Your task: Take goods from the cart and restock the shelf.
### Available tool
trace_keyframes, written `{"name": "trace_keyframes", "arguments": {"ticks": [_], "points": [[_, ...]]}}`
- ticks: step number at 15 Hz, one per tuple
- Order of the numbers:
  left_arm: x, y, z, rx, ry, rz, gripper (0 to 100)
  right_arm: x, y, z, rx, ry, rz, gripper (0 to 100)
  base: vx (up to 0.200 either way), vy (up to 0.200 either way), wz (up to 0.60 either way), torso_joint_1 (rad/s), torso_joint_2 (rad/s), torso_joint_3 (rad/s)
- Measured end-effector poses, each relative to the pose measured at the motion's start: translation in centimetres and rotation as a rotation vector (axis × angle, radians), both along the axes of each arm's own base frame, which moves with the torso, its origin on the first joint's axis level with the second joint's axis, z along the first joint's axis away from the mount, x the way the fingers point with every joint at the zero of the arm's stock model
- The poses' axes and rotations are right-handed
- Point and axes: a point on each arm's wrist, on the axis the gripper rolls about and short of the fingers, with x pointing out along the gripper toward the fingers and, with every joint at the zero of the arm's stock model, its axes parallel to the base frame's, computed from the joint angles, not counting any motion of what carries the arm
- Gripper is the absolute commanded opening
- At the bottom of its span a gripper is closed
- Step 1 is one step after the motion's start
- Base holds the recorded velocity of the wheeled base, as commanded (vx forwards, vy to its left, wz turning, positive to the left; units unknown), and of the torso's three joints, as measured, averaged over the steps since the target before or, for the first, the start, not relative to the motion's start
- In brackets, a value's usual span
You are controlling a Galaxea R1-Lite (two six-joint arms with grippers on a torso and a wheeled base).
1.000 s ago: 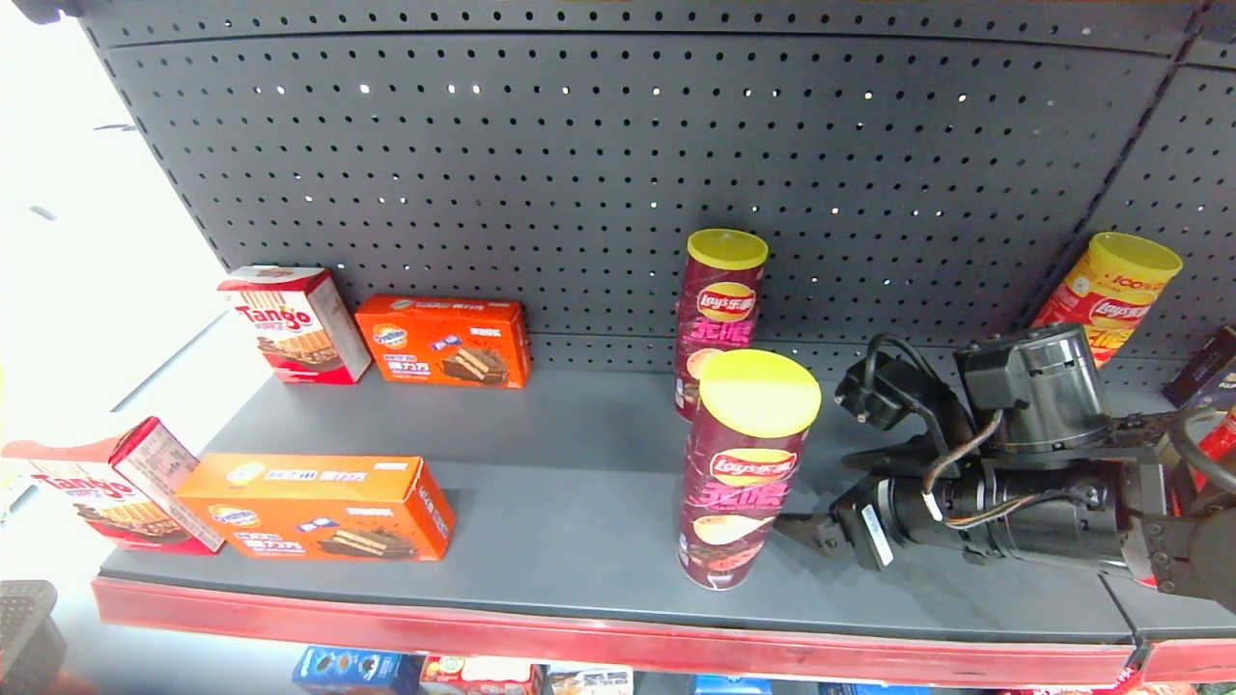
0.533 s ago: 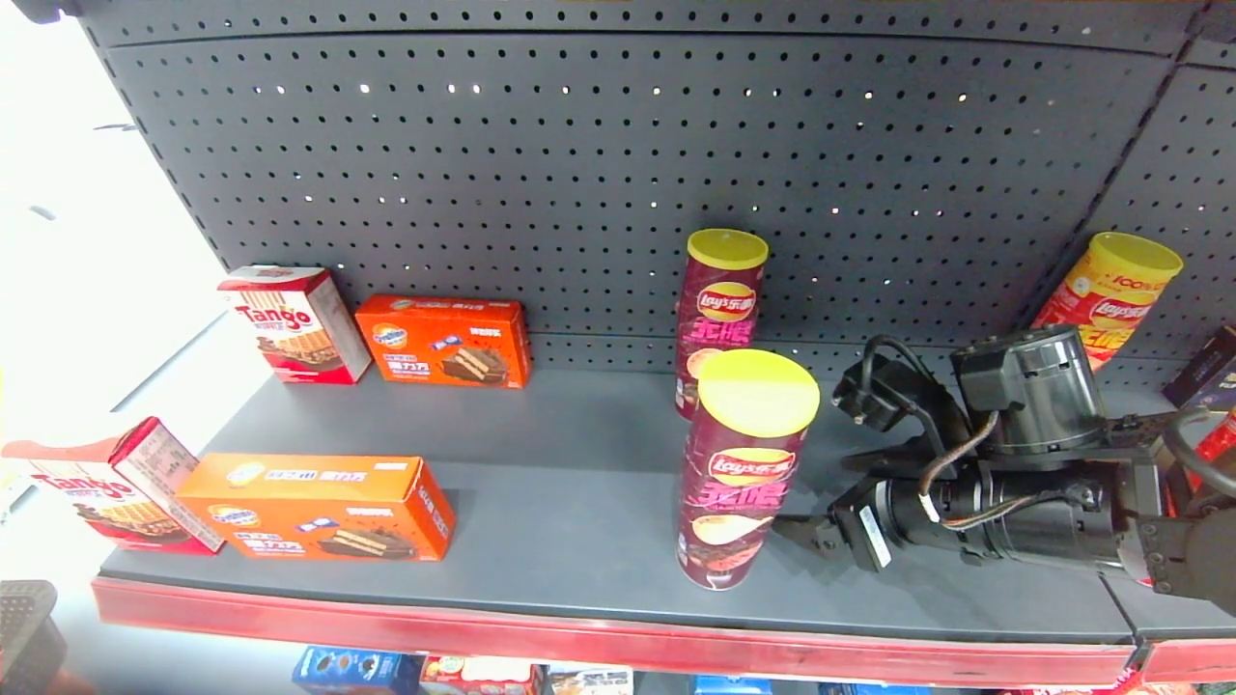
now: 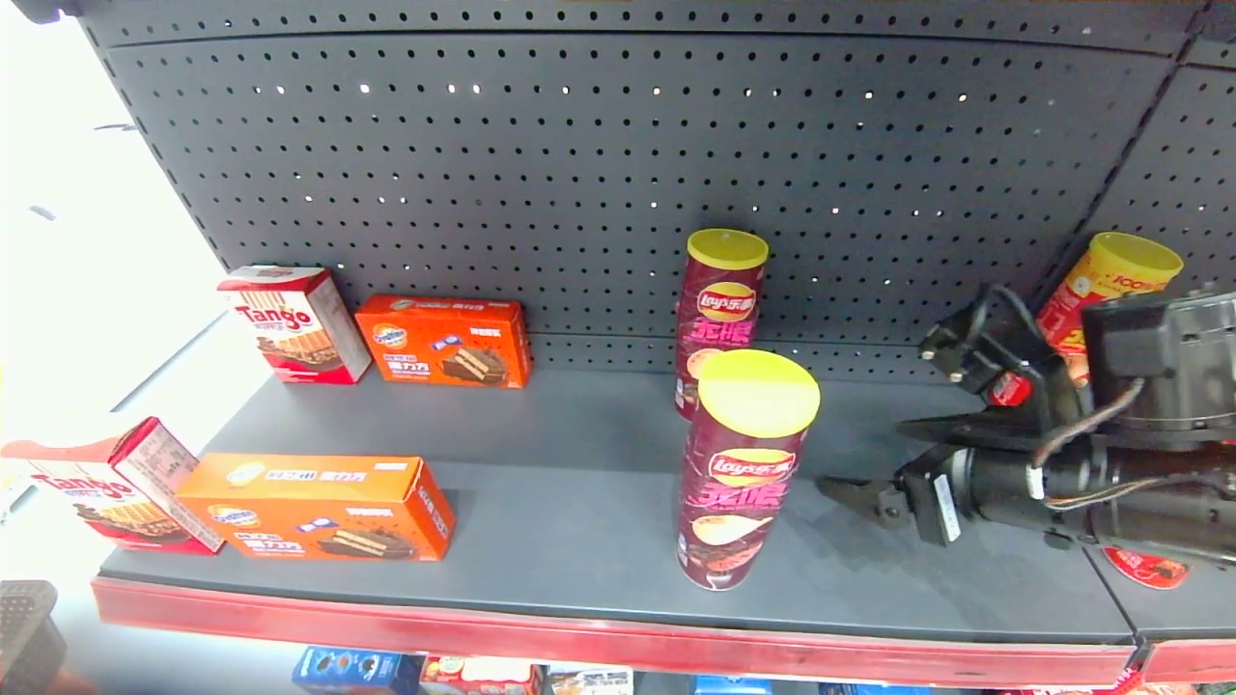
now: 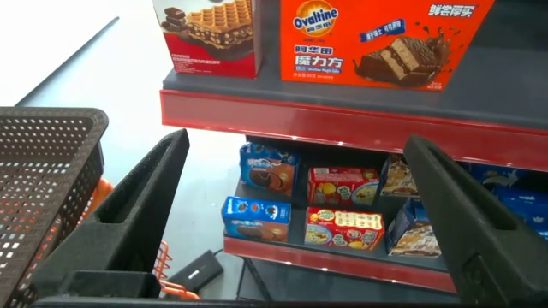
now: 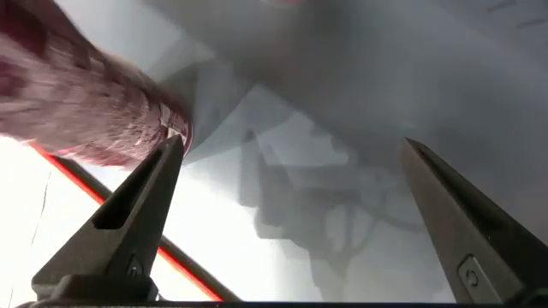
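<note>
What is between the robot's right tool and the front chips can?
Nothing. In the head view, just bare grey shelf separates the open right tool from the front chips can.

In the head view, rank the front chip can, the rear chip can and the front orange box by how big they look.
Largest: front can and front orange box, about alike, too close to rank.
Smallest: rear can, though it stands farther back, its base hidden by the front can.
</note>
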Motion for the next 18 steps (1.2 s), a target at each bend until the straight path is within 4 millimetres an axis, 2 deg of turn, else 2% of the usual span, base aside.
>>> {"name": "trace_keyframes", "arguments": {"ticks": [3,7,10,12,15,18], "points": [[0.0,0.0,0.0,0.0,0.0,0.0,100,-4.4,-2.9,1.5,0.055,-0.087,-0.005,100,0.0,0.0,0.0,0.0,0.0,0.0],[0.0,0.0,0.0,0.0,0.0,0.0,100,-11.5,-6.8,0.2,0.114,-0.184,0.014,100,0.0,0.0,0.0,0.0,0.0,0.0],[0.0,0.0,0.0,0.0,0.0,0.0,100,-16.2,-9.6,-2.7,0.18,-0.234,-0.007,100,0.0,0.0,0.0,0.0,0.0,0.0],[0.0,0.0,0.0,0.0,0.0,0.0,100,-18.6,-11.2,-5.6,0.24,-0.215,-0.064,100,0.0,0.0,0.0,0.0,0.0,0.0],[0.0,0.0,0.0,0.0,0.001,0.0,100,-21.1,-12.5,-10.0,0.278,-0.235,-0.13,100,0.0,0.0,0.0,0.0,0.0,0.0],[0.0,0.0,0.0,0.001,0.003,0.0,100,-22.4,-13.0,-12.4,0.294,-0.299,-0.194,100,0.0,0.0,0.0,0.0,0.0,0.0]]}}
